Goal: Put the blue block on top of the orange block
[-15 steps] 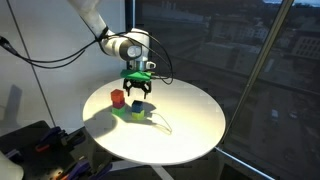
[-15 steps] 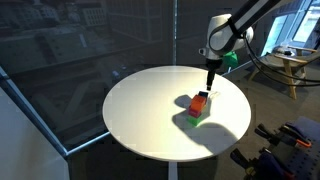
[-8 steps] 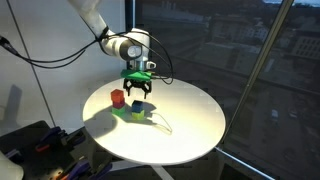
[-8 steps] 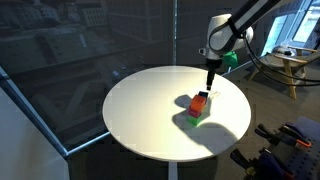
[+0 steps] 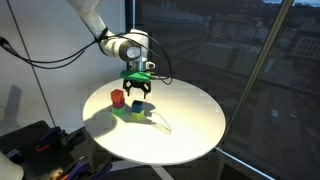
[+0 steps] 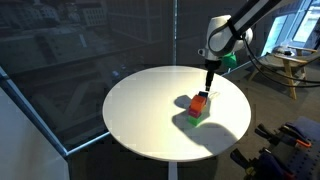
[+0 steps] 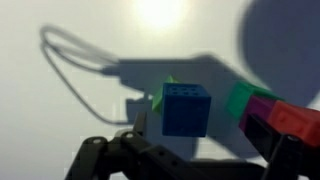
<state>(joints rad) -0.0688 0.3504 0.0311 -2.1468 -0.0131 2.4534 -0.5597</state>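
Note:
The blue block [image 5: 139,108] is a dark blue cube resting on another block on the round white table [image 5: 185,130]. In the wrist view the blue block [image 7: 186,108] lies just ahead of the jaws, between the lines of the two dark fingers. The orange block [image 5: 117,98] stands a little apart from it; it also shows in an exterior view [image 6: 200,101] and at the right edge of the wrist view [image 7: 297,120]. My gripper [image 5: 139,89] hovers just above the blue block, open and empty; it also shows in the wrist view [image 7: 205,140].
A green block [image 5: 127,113] lies under the blue one, and green [image 7: 240,97] and magenta [image 7: 262,105] pieces sit under the orange block. The shadow of a thin cable loop [image 5: 163,122] lies on the table. Dark glass walls surround the table.

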